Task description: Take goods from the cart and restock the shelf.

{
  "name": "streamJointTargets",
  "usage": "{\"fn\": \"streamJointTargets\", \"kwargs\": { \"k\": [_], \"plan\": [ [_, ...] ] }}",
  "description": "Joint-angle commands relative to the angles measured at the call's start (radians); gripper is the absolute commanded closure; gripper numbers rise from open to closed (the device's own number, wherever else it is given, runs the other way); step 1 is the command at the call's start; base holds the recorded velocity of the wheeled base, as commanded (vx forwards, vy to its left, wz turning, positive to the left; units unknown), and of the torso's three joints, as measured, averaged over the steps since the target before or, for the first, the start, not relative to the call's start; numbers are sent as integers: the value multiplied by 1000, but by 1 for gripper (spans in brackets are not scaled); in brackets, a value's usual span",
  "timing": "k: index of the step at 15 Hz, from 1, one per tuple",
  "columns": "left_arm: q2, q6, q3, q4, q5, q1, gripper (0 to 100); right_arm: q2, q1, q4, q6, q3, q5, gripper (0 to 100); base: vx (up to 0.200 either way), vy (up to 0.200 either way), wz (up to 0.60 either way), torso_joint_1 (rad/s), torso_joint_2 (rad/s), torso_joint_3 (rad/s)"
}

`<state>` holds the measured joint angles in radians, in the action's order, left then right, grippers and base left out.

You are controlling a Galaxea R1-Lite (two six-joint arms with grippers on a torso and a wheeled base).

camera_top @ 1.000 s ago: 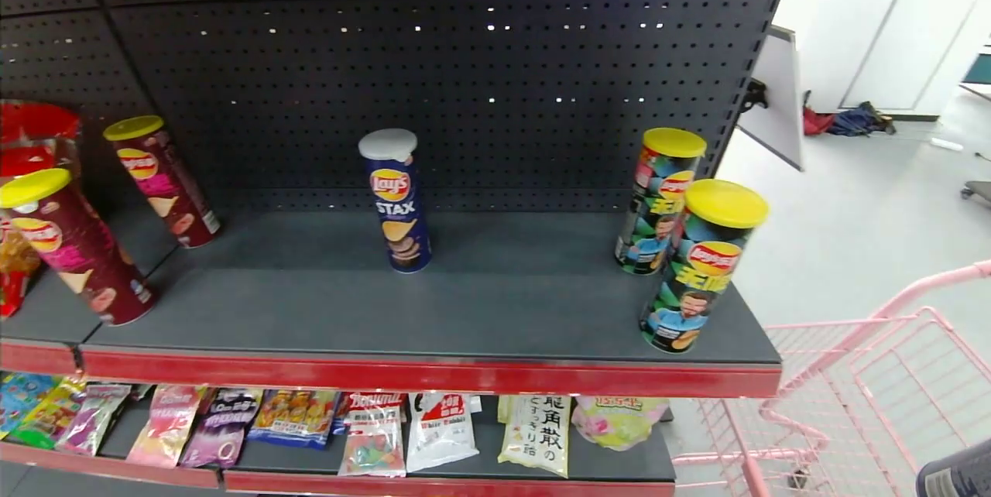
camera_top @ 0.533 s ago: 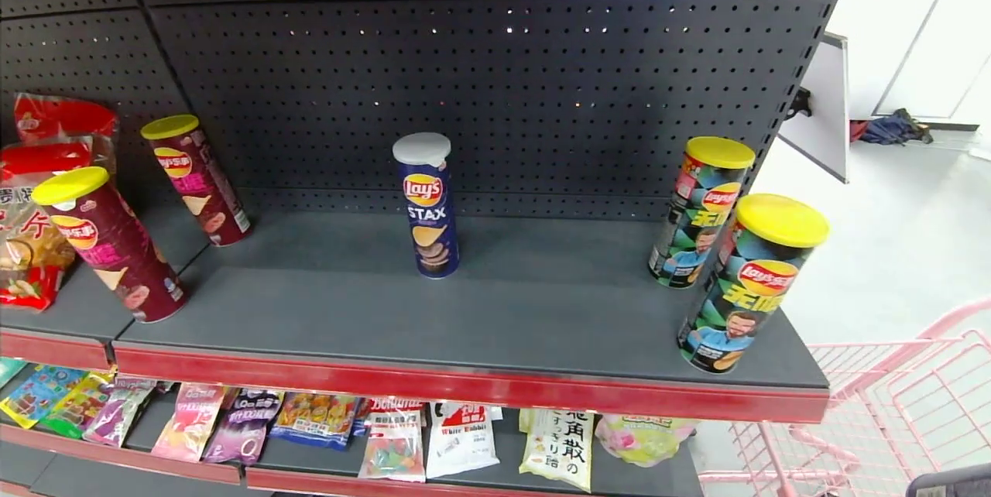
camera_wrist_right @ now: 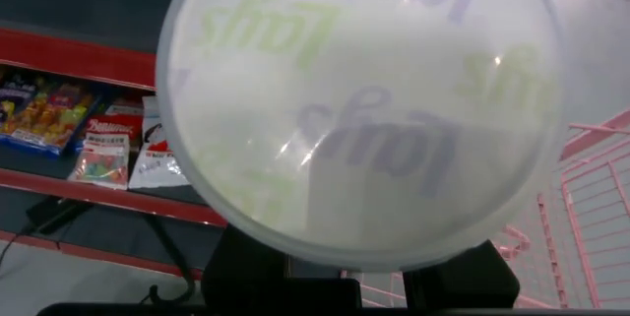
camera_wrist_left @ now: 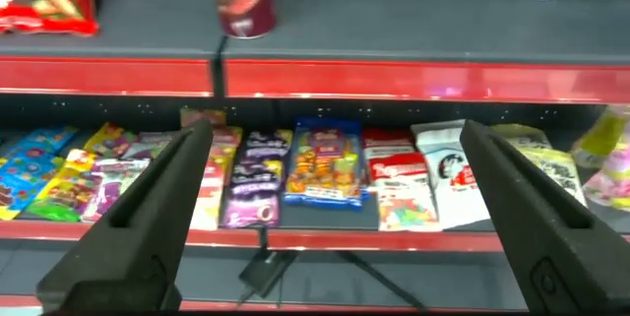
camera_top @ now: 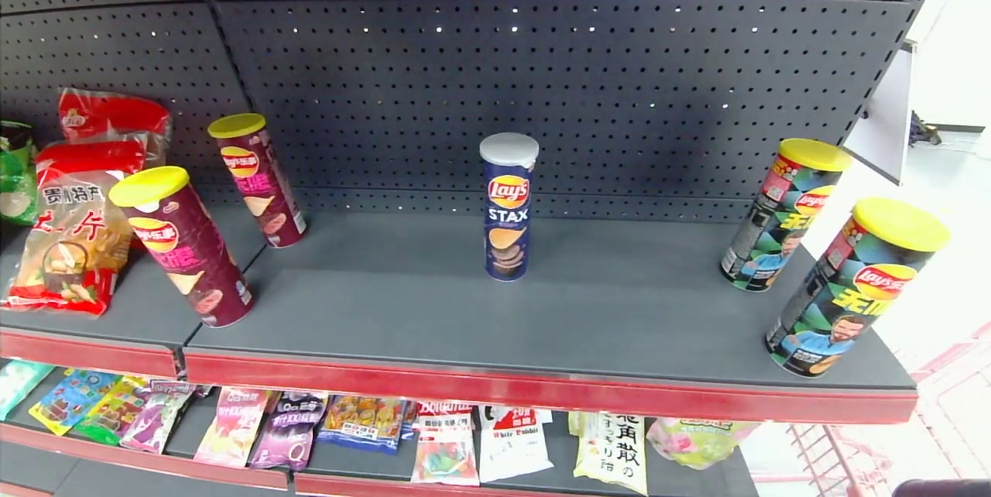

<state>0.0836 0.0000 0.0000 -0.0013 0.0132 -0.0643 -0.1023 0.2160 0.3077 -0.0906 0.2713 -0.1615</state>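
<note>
Left hand (camera_wrist_left: pixel 334 131) is spread wide and I'm gripping nothing with it. It sits low, facing the snack packets (camera_wrist_left: pixel 325 173) on the lower shelf (camera_wrist_left: pixel 394 240).

Right hand (camera_wrist_right: pixel 359 282) is clamped on a chip can (camera_wrist_right: pixel 359 109). The can's translucent lid points at my wrist camera, and my fingers grip it lower on the body. The can is off the shelf, at the near right, with the pink cart (camera_wrist_right: pixel 591 131) just beside it.

Upper shelf (camera_top: pixel 619 311) state:
- Blue can (camera_top: pixel 507 210) stands upright mid-shelf, towards the far side, well apart from the others.
- Two green cans with yellow lids are at the right end, one far (camera_top: pixel 786 214) and one near the front edge (camera_top: pixel 855 288).
- Two maroon cans with yellow lids are on the left, one far (camera_top: pixel 259 179) and one near (camera_top: pixel 190 249).
- Snack bags (camera_top: pixel 73 241) sit further left on the next shelf section.
</note>
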Motion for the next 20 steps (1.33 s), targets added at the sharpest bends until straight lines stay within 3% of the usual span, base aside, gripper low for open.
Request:
{"fn": "streamJointTargets", "kwargs": {
  "k": [1,8,9,11,13,14,15,16,17,18,19,20],
  "plan": [
    [1,0,0,0,2,0,0,6,2,-4,0,-10,3,100,0,0,0,0,0,0],
    [39,2,0,0,-1,-14,0,6,0,-1,-1,-47,63,100,0,0,0,0,0,0],
    [44,9,0,-2,-2,-16,0,6,2,-5,0,-73,82,100,0,0,0,0,0,0],
    [19,67,0,-5,-22,-32,0,6,0,-36,-3,-95,134,100,0,0,0,0,0,0],
    [10,78,0,-8,-30,-35,0,6,2,-73,-3,-135,166,100,0,0,0,0,0,0],
    [44,71,-71,-16,-52,-40,0,1,0,-78,-1,-136,171,100,0,0,0,0,0,0],
    [234,21,-264,-13,-71,-49,0,-7,2,-78,-1,-136,172,100,0,0,0,0,0,0],
    [409,-69,-443,-17,-90,-52,0,-10,2,-78,-1,-136,181,100,0,0,0,0,0,0],
    [522,-74,-552,-17,-191,-80,0,-11,5,-78,-3,-138,214,100,0,0,0,0,0,0],
    [562,-41,-522,-14,-315,-117,0,-11,6,-78,-3,-138,217,100,0,0,0,0,0,0],
    [601,-25,-488,-17,-383,-129,0,-5,5,-78,-3,-138,217,100,0,0,0,0,0,0],
    [711,17,-479,-34,-478,-154,0,1,3,-78,-4,-138,209,100,0,0,0,0,0,0]
  ]
}}
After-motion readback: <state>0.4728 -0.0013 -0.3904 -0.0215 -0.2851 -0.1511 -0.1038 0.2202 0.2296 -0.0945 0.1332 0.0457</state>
